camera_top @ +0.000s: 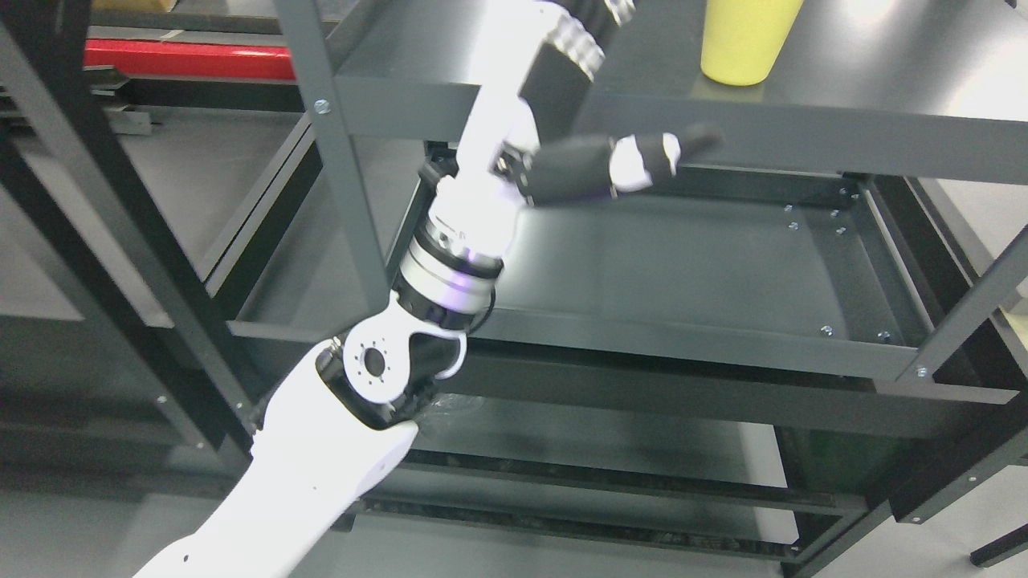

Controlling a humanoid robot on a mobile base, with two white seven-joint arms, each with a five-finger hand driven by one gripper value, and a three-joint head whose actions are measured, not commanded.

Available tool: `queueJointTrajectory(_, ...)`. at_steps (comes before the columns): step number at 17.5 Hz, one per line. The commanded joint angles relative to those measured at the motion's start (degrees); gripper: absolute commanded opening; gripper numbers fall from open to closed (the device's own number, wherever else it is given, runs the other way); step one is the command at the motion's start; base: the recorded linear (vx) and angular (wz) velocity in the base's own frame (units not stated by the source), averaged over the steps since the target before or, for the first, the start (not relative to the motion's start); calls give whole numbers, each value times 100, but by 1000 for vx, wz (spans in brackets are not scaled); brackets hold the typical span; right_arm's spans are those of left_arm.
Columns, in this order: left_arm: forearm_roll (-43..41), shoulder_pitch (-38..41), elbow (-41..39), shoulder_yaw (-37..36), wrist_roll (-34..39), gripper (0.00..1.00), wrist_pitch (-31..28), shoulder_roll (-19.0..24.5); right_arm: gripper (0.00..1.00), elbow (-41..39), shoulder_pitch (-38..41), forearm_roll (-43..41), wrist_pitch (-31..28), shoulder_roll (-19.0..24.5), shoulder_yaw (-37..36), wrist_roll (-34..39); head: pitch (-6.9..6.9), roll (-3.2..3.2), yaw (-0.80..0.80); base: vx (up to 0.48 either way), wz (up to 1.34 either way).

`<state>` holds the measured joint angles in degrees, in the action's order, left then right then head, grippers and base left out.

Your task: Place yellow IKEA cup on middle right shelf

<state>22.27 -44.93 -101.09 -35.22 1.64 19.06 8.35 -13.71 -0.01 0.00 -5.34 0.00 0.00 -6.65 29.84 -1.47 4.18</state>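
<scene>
A yellow cup [747, 40] stands upright on the dark grey shelf board [867, 80] at the top right; its upper part is cut off by the picture's edge. My left arm rises from the lower left, and its hand [634, 80] lies over the same board, left of the cup and apart from it. The thumb [642, 160] sticks out to the right along the board's front edge. The other fingers [598, 20] run up out of the picture. The hand is open and holds nothing.
Below the board is another dark shelf tray [683, 265] with raised rims. A grey upright post [337, 160] stands just left of my forearm. A second rack fills the left side, with a red bar [185, 60] behind it.
</scene>
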Motion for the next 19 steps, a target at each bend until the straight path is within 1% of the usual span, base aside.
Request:
queueJointTrajectory(1,-100,923,-60,-759,-804,99,465,10,99,0,80,-141,-2,-100,97,-3,0,0,0,-199,167)
queueJointTrajectory(2,-100,1082,-60,-732,-823,99,632,-26,99,0,80,-141,-2,-100,97,-3,0,0,0,-199,167)
queueJointTrajectory(4,-100,1345,-60,-715,-832,99,800,35,99,0,80,-141,-2,-100,97,-3,0,0,0,-201,143)
queueJointTrajectory(7,-91,2197,-7,-478,-832,99,880,44,99,0,80,-141,-2,-100,97,-3,0,0,0,-207,-88)
queueJointTrajectory(8,-91,2574,106,-303,-832,99,880,18,99,0,80,-141,-2,-100,97,-3,0,0,0,-182,-214)
queueJointTrajectory(10,-109,3330,676,284,-788,99,802,-157,99,0,80,-141,-2,-100,97,-3,0,0,0,-177,-169)
queueJointTrajectory(12,-152,3832,1089,908,-788,99,661,-185,99,0,80,-141,-2,-100,97,-3,0,0,0,-162,-67)
queueJointTrajectory(14,-153,3957,1555,1332,-796,99,617,-211,99,0,80,-141,-2,-100,97,-3,0,0,0,-137,29)
queueJointTrajectory(17,-144,4045,1741,1526,-805,99,616,-193,99,0,80,-141,-2,-100,97,-3,-1,0,0,-109,61)
queueJointTrajectory(19,-144,4045,1908,1850,-814,99,616,-202,99,0,80,-141,-2,-100,97,-3,-1,0,0,-67,32)
